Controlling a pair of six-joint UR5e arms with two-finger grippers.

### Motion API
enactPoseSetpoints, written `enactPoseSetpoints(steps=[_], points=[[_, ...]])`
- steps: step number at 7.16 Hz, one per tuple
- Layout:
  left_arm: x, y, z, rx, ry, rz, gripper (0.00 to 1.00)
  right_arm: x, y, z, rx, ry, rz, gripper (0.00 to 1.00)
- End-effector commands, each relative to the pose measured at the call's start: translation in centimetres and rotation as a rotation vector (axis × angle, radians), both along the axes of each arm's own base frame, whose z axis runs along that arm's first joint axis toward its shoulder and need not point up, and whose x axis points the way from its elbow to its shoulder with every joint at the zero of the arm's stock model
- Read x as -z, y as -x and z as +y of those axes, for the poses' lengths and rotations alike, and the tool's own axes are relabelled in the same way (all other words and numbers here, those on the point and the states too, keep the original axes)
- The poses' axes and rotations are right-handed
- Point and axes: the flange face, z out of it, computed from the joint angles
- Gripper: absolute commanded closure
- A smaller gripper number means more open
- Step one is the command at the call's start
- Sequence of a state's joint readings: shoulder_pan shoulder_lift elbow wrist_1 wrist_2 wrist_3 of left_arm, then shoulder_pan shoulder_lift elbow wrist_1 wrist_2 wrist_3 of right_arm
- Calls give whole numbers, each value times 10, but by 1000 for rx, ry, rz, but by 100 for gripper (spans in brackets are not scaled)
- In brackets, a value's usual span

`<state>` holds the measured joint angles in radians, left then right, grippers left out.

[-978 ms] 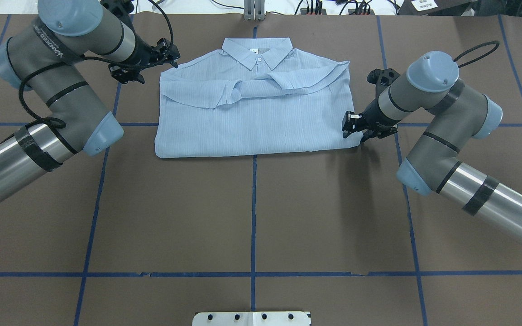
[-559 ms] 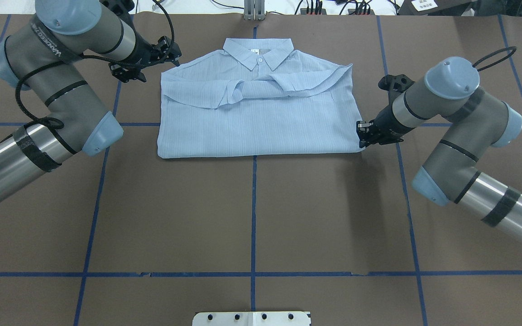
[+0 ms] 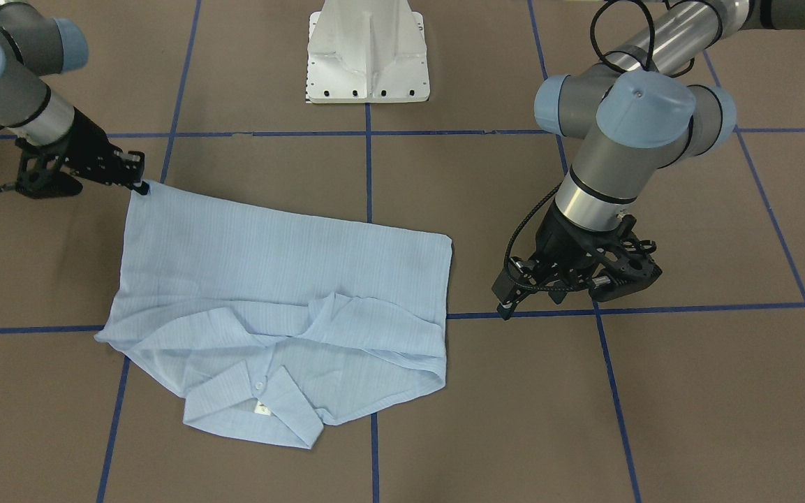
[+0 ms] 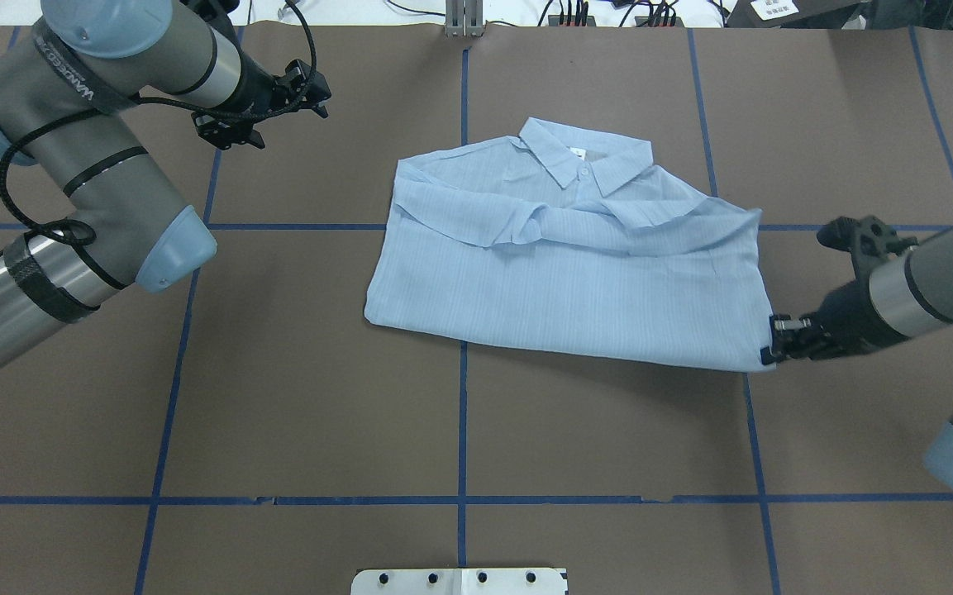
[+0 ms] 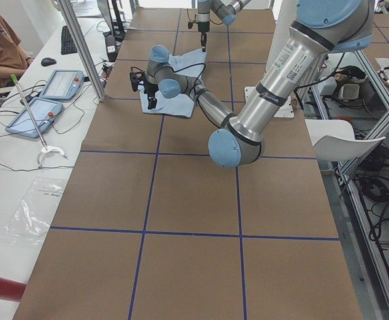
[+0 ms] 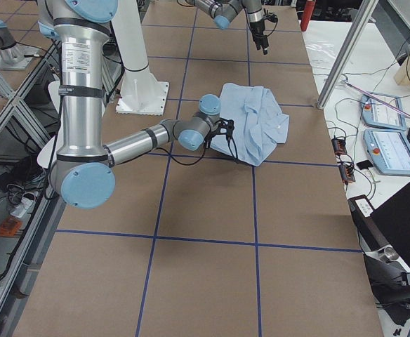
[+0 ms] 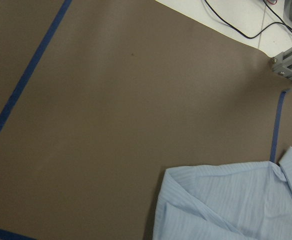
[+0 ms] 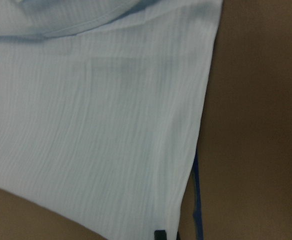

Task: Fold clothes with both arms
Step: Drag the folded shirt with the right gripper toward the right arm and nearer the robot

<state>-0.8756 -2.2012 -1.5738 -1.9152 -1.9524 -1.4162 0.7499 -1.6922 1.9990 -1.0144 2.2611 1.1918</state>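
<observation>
— On the tabletop (image 4: 319,397), mostly toward the robot's right half, the light blue shirt (image 4: 575,289) is spread in a folded rectangle, its sleeves (image 4: 559,221) crossed just below the collar (image 4: 588,157). How is it held?

— Its near right corner is pinched by the right tool (image 4: 772,340). The cloth is drawn to a point there, so the jaws are judged to be clamped on it. The left tool (image 3: 507,304) is poised over bare tabletop, well apart from the shirt; it is wide open and empty.

— What is being attempted?

— A repositioning is judged to be in hand: the shirt is laid askew to the blue tape lines (image 4: 461,397), and only one corner is gripped.

— How is it best done?

— The pull should be kept low and slow, along the tabletop, so that the thin layers are slid together and not peeled apart. With one corner alone held, the cloth is likely to be swung round rather than shifted squarely, so the hem should be brought parallel to a tape line before release.

— And the risk?

— The crossed sleeves could be shaken loose if the corner is lifted high or jerked. The opposite corner would best be taken by the left tool before any fold is begun, so that both sides are raised evenly.
</observation>
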Motion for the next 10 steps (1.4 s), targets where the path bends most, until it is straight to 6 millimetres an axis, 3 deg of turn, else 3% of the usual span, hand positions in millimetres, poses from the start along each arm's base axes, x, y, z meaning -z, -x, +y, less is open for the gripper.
enactPoseSetpoints(steps=[1, 3, 4, 5, 6, 7, 9, 10], points=[[5, 4, 12, -4, -9, 8, 1, 35, -8, 108, 273, 43, -75, 100], [7, -1, 35, -6, 6, 36, 1, 52, 32, 185, 545, 73, -148, 100], [4, -2, 40, -13, 9, 36, 1, 57, 48, 205, 594, 90, -150, 21], [3, -11, 47, -27, 9, 36, 1, 68, 60, 200, 564, 49, -168, 0], [9, -24, 60, -58, 2, 45, 0, 82, 71, 180, 479, -16, -191, 0], [18, -46, 84, -106, -10, 60, 0, 98, 78, 144, 364, -73, -216, 0], [27, -108, 144, -182, 61, 90, 1, 108, 46, 69, 146, -126, -221, 0], [35, -148, 174, -206, 92, 95, 1, 112, 28, 45, 70, -144, -220, 0]])
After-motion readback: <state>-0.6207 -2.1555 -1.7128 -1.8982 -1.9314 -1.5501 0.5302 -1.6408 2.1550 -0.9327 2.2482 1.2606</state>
